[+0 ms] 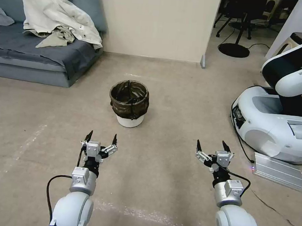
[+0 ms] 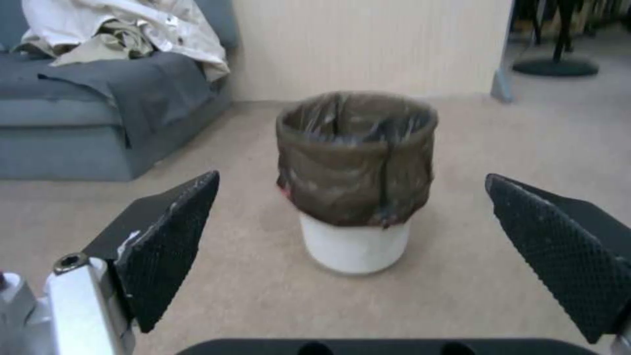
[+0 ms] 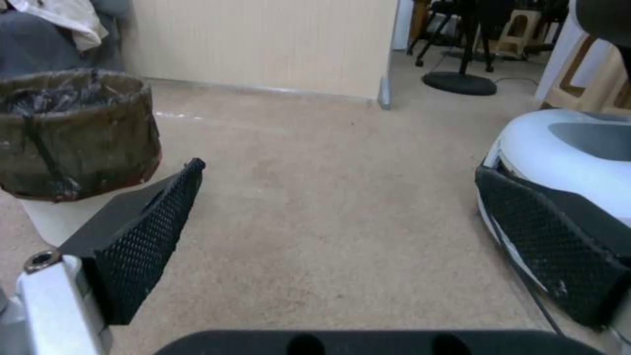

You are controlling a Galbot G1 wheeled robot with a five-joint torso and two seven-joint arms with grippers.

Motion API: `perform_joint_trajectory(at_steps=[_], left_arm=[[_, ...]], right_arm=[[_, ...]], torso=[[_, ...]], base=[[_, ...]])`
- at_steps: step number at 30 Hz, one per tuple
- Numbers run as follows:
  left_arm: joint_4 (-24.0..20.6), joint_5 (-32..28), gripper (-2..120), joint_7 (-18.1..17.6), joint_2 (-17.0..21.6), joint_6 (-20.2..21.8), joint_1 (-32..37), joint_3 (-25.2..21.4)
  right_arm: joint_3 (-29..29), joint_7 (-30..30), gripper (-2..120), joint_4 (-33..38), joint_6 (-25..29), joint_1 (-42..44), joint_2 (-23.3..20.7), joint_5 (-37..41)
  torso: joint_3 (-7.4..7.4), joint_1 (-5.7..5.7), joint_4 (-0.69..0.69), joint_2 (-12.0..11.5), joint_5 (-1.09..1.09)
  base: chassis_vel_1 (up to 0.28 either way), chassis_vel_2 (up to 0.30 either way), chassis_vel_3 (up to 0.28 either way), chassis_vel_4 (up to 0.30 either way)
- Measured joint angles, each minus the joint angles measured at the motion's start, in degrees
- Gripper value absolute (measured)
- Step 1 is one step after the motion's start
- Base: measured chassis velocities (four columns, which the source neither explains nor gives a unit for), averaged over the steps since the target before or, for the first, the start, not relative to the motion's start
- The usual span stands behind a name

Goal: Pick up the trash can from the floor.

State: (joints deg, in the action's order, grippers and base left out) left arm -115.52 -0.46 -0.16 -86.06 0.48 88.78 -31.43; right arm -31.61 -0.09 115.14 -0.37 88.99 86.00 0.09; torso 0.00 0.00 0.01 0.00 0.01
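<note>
From the head camera I saw the trash can (image 1: 129,103), a small round white plastic bin lined with a dark brown-black translucent bag folded down over its rim, standing upright on the floor (image 1: 172,104), a flat beige-grey carpet-like surface with pale scuff marks. Its white base showed below the bag. It stood ahead of me, slightly to my left of centre, well apart from both arms.

My left gripper (image 1: 101,137) hung low over the floor, short of the can and a little to its left, with its black fingers spread wide and nothing between them. Through the left wrist camera the can (image 2: 356,180) sat squarely between the two textured pads (image 2: 167,246), still some way off.

My right gripper (image 1: 211,145) was level with the left one, off to the right, also spread wide and empty. Its wrist camera caught the can (image 3: 76,143) at the edge of the picture.

A blue-grey sofa (image 1: 33,56) with crumpled pale cloth (image 1: 57,13) heaped on it stood against the beige wall (image 1: 158,23) to my left, and a white and black robot base (image 1: 279,119) sat on the floor to my right.
</note>
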Motion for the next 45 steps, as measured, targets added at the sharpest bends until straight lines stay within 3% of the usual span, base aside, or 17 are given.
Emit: perform_joint_trajectory(at_steps=[2,3,5,6,8,9,11,13,16,45], left_arm=[[-4.74,-3.04,100,-1.01,-1.13,3.26,-0.33,1.26],[-4.74,-3.04,100,-1.01,-1.13,3.26,-0.33,1.26],[-10.88,-7.09,100,-2.36,-2.6,7.65,-0.74,2.86],[-13.38,-8.65,100,-2.96,-3.11,9.36,-0.89,3.38],[-13.77,-8.89,100,-3.13,-3.01,9.69,-0.77,3.41],[-13.82,-9.0,100,-3.7,-2.49,10.11,-0.37,3.04],[-13.54,-9.0,100,-4.12,-1.42,9.68,0.0,1.86],[-13.29,-8.97,100,-4.23,-0.93,9.58,0.18,1.3],[-12.84,-8.92,100,-4.28,0.1,9.41,0.32,0.12],[-9.99,-9.64,100,-4.42,0.82,7.6,-0.16,-0.63]], right_arm=[[-0.14,-0.1,100,0.7,-0.39,0.25,0.1,0.11],[-0.14,-0.1,100,0.7,-0.39,0.25,0.1,0.11],[-0.49,-0.3,100,2.55,-1.12,0.67,0.26,0.35],[-0.69,-0.56,100,3.78,-1.8,1.26,0.51,0.58],[-0.89,-0.72,100,4.78,-2.25,1.56,0.63,0.75],[-1.53,-1.03,100,7.16,-3.17,2.29,0.93,1.14],[-2.54,-1.85,100,11.95,-5.54,3.95,1.66,2.03],[-3.14,-2.24,100,14.44,-6.75,4.78,2.01,2.47],[-3.53,-4.04,100,17.48,-6.89,6.32,2.8,3.96],[-3.98,-5.86,100,14.58,-3.0,5.55,5.14,4.31]], torso=[[0.0,0.0,-0.01,0.0,0.02],[0.0,0.0,-0.01,0.0,0.02],[-0.01,0.0,-0.01,0.0,-0.07],[0.0,0.0,-0.02,0.0,0.1],[-0.01,0.0,-0.03,0.0,0.09],[-0.01,0.0,-0.01,0.0,-0.06],[-0.01,0.0,-0.02,0.0,0.03],[-0.01,0.0,0.0,0.0,-0.06],[-0.01,0.0,-0.03,0.0,-0.02],[0.0,0.0,-0.01,0.0,-0.01]], base=[[0.0,0.0,0.0,0.0],[0.0,0.0,0.0,0.0],[0.0,0.0,0.0,0.0],[0.0,0.0,0.0,0.0],[0.0,0.0,0.0,0.0],[0.0,0.0,0.0,0.0],[0.0,0.0,0.0,0.0],[0.0,0.0,0.0,0.0],[0.0,0.0,0.0,0.0],[0.0,0.0,0.0,0.0]])
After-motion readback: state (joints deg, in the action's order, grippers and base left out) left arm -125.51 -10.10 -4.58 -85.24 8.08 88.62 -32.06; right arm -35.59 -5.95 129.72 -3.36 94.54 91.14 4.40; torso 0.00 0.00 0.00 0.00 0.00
